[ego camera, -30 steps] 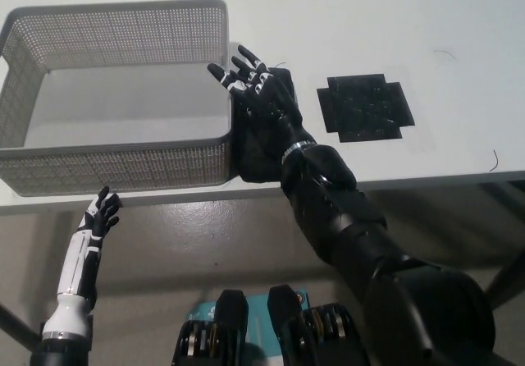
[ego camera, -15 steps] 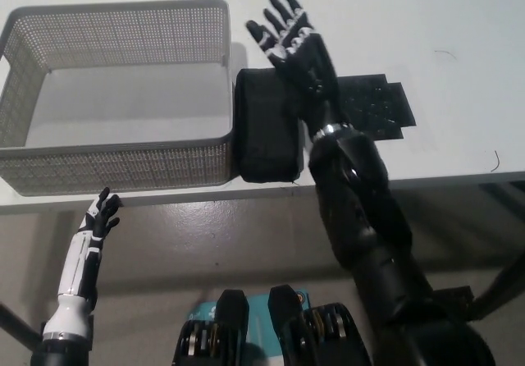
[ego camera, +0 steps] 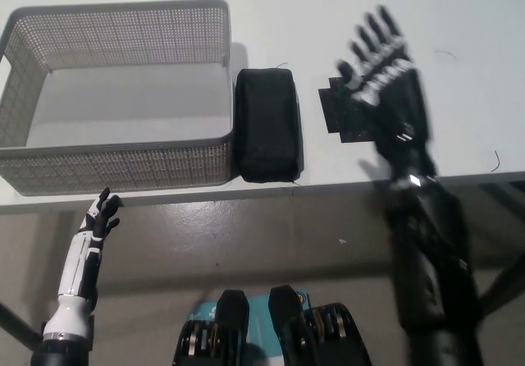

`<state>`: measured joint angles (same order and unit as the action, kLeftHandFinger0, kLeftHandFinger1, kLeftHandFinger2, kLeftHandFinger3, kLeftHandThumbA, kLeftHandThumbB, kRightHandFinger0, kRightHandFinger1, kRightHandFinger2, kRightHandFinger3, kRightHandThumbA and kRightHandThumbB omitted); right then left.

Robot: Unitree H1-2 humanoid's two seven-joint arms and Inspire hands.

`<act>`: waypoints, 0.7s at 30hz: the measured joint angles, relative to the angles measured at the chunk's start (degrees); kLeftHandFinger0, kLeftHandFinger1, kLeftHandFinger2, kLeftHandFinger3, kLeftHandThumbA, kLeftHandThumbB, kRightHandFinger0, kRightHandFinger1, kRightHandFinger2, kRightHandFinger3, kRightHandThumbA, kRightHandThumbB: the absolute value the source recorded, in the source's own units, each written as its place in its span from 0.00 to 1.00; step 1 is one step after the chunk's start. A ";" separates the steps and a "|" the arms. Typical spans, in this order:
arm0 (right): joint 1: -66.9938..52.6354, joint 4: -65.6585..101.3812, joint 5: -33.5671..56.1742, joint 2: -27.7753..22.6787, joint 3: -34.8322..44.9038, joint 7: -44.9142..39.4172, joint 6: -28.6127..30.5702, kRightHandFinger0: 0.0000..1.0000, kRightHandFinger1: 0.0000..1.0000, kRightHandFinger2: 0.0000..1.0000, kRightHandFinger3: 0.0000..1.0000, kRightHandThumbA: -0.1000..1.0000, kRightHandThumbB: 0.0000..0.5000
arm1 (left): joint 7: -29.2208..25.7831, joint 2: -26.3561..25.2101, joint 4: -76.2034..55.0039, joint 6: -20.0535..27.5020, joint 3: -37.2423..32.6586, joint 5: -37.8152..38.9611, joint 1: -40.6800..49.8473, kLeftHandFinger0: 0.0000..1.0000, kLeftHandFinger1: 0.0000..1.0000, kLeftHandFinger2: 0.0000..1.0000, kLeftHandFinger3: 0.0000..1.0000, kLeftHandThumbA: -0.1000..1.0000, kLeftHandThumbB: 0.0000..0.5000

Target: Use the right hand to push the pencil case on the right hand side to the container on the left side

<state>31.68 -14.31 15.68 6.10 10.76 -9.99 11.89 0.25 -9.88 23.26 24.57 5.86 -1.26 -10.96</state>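
on the white counter [ego camera: 410,5] the grey mesh basket [ego camera: 123,167] stands at the left, nothing showing inside it. the black case [ego camera: 266,125] lies just beside its right wall, near the counter's front edge. right of the case, a flat black mat [ego camera: 340,112] lies partly under the blurred right hand [ego camera: 385,75], fingers spread, holding nothing. the left hand [ego camera: 102,213] rests below the counter edge, fingers apart.

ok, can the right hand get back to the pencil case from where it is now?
Probably yes. The right hand is open above the black mat, just right of the pencil case, with only bare table between them. The case lies beside the container.
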 measured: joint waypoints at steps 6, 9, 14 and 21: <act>-10.34 12.16 0.11 -4.75 0.37 0.00 -1.25 1.00 1.00 1.00 1.00 1.00 0.40 | 0.00 0.00 0.18 0.01 -0.03 0.00 -0.02 1.00 1.00 1.00 1.00 1.00 0.63; -16.08 18.62 0.37 -7.86 0.84 -0.03 -1.55 1.00 1.00 1.00 1.00 1.00 0.34 | 0.01 -0.01 0.19 0.04 -0.18 -0.04 -0.04 1.00 1.00 1.00 1.00 1.00 0.63; -20.15 19.20 0.46 -12.52 1.22 -0.03 -1.34 1.00 1.00 1.00 1.00 1.00 0.33 | 0.01 -0.30 0.29 0.06 -0.12 -0.03 -0.05 1.00 1.00 1.00 1.00 1.00 0.62; -19.15 7.74 -0.51 -13.36 -0.19 -0.01 -0.22 1.00 1.00 1.00 1.00 1.00 0.41 | 0.03 -0.32 0.31 0.10 -0.20 -0.03 -0.20 1.00 1.00 1.00 1.00 1.00 0.63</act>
<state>12.53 -6.57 15.17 -7.26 10.57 -10.00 11.68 0.28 -10.20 23.57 24.67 5.66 -1.28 -11.16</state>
